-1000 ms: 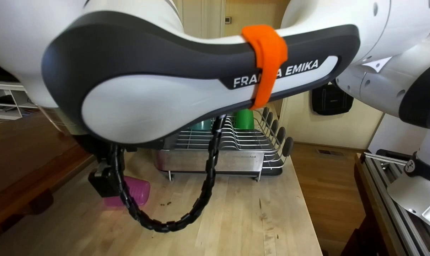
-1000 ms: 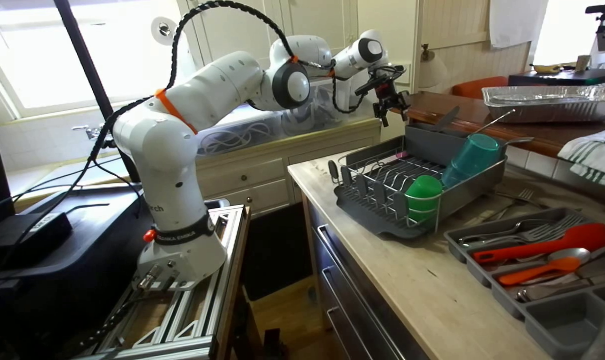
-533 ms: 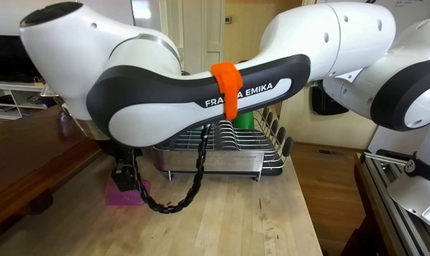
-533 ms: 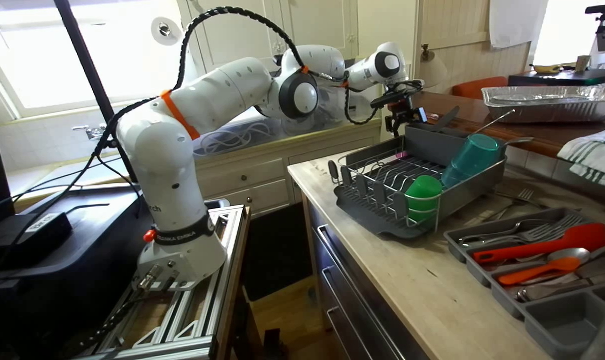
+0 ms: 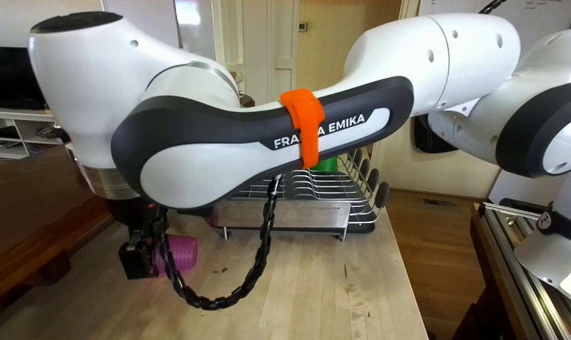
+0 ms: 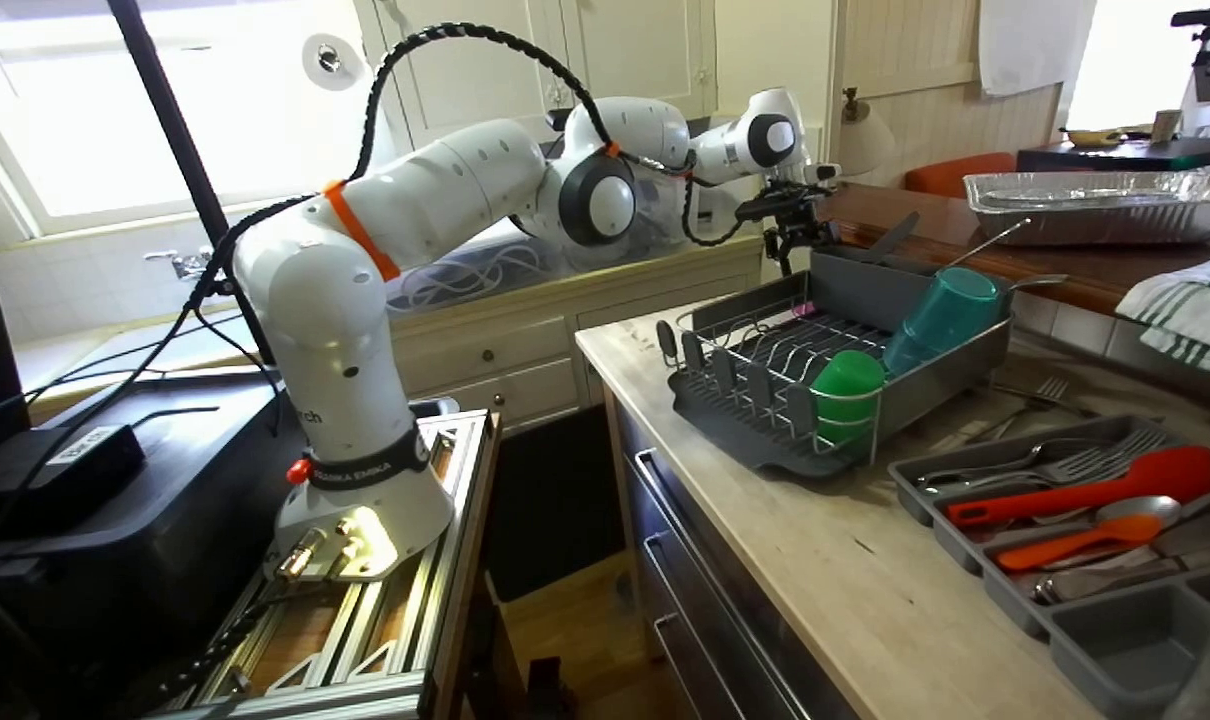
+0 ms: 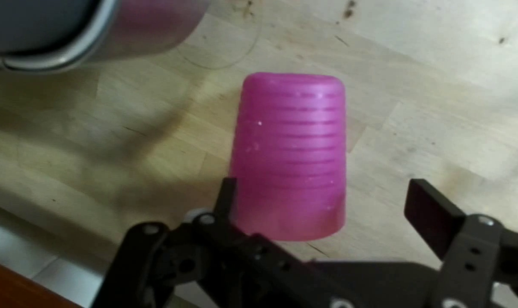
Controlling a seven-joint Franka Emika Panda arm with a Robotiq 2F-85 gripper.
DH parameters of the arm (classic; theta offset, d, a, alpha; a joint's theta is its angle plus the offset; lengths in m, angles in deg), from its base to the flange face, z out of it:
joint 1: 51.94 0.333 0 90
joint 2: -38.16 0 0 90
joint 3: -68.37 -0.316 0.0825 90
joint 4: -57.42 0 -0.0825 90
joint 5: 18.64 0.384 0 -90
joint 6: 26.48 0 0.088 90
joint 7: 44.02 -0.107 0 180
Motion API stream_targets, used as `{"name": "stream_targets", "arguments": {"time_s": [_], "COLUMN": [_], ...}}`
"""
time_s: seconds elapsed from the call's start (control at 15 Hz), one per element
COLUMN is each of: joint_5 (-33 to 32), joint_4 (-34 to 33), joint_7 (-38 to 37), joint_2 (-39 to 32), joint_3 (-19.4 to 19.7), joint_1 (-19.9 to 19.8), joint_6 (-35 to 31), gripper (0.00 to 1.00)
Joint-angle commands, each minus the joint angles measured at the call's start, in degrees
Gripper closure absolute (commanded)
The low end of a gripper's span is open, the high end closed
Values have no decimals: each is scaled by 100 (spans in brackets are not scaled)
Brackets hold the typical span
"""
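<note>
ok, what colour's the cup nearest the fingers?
The cup is magenta-pink, clearest in the wrist view.

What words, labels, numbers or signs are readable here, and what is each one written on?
"FRA" and "A EMIKA": robot arm, letters between hidden by an orange strap.
"FRANKA EMIKA": black collar low on the arm, faint at the start.
"rch": the arm's lower column, beginning out of sight.
Too blurred or small: marks on the dish rack, black box and whiteboard.
Pink cup: none seen.
</note>
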Motion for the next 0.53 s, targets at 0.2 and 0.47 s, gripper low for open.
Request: {"name": "stream_targets", "arguments": {"time_s": [0.2,0.47], "joint_5": [43,-18], "joint_4": [-4,-71], "joint_7": [-795,-964], "joint_2": [-151,-261], "joint_3": [121,222], "joint_1": [49,85], "joint_6": [-373,-444], "gripper": [0,0]}}
